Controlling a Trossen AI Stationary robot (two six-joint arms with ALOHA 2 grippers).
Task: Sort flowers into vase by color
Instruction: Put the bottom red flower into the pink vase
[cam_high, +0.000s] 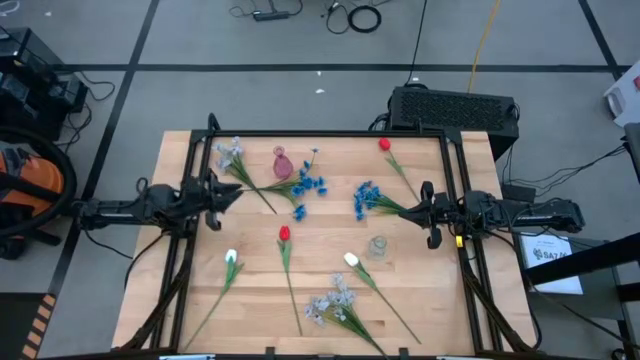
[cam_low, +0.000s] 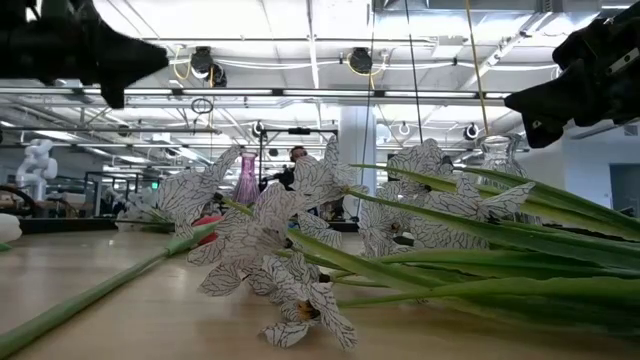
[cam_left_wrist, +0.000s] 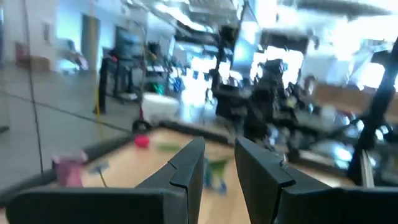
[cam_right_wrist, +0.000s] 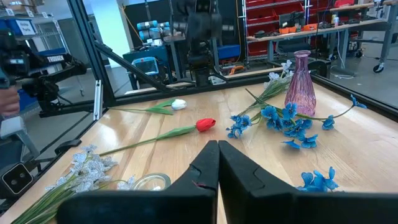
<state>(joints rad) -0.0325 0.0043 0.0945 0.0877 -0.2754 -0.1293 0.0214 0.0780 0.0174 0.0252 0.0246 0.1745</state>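
Note:
Long-stemmed flowers lie flat on the wooden table. There are red tulips (cam_high: 384, 145) (cam_high: 284, 233), white tulips (cam_high: 231, 257) (cam_high: 351, 260), blue sprays (cam_high: 310, 185) (cam_high: 365, 198) and pale lavender-white sprays (cam_high: 230, 152) (cam_high: 335, 300). A pink vase (cam_high: 282, 162) stands toward the far edge, and a clear glass vase (cam_high: 378, 246) stands nearer the right. My left gripper (cam_high: 218, 200) (cam_left_wrist: 219, 162) hovers at the table's left side, above the surface, its fingers a little apart. My right gripper (cam_high: 425, 212) (cam_right_wrist: 217, 155) hovers at the right side, shut, over the stem end of a blue spray.
Black frame rails (cam_high: 190, 150) run along the table's left, far and right sides. A black box (cam_high: 455, 105) sits behind the far right corner. Bare wood (cam_high: 250, 310) shows between the flowers near the front edge. In the low view the lavender spray (cam_low: 290, 250) lies close by.

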